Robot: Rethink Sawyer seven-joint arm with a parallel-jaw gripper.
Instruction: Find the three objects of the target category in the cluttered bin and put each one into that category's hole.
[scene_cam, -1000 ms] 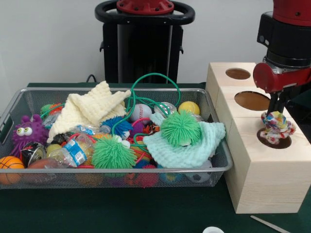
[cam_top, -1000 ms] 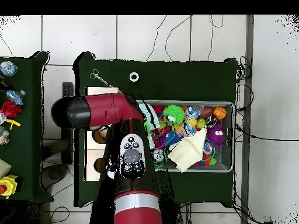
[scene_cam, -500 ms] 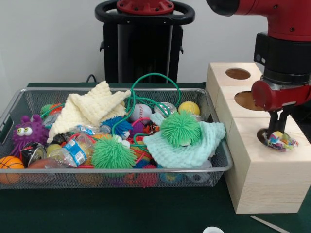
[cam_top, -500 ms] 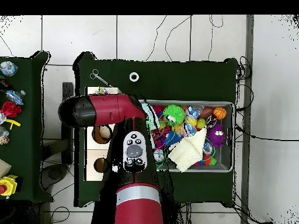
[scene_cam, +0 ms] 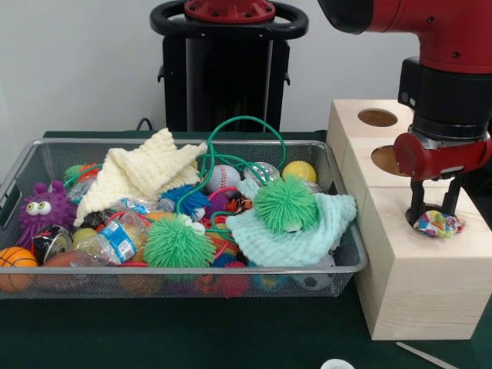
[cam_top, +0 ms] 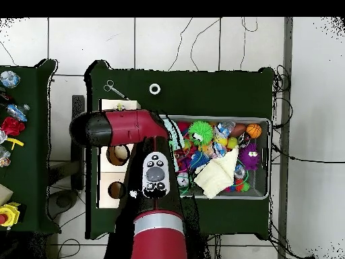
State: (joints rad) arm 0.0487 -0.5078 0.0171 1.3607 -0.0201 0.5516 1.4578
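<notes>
**Rope toy let go into the nearest hole**

The red arm (scene_cam: 430, 46) has come down a little over the wooden box (scene_cam: 407, 254) on the right. A second ago the claw (scene_cam: 434, 206) held the knotted rope toy (scene_cam: 439, 224) above the near hole; half a second ago it had pushed it down to the rim. Now the two fingers stand apart and empty, one each side of the toy, which sits in the mouth of the near hole (scene_cam: 419, 219), partly sunk but with its top above the box. By my judgement this drop is all but done, though the toy may lodge at the rim and not fall through.

The wire bin (scene_cam: 338, 231) lies to the left of the box on the green table (scene_cam: 231, 338), unchanged and full. A cream knitted cloth (scene_cam: 138, 173) covers the far left part, a mint cloth (scene_cam: 292, 231) the near right, and a green cord (scene_cam: 246, 138) loops up over the middle. These hide what lies under them and may snag a grasp. Two green spiky balls (scene_cam: 286, 203), a purple monster toy (scene_cam: 44, 209), a baseball (scene_cam: 223, 177), a yellow ball (scene_cam: 298, 170) and a small basketball (scene_cam: 15, 265) lie among the clutter.
</notes>
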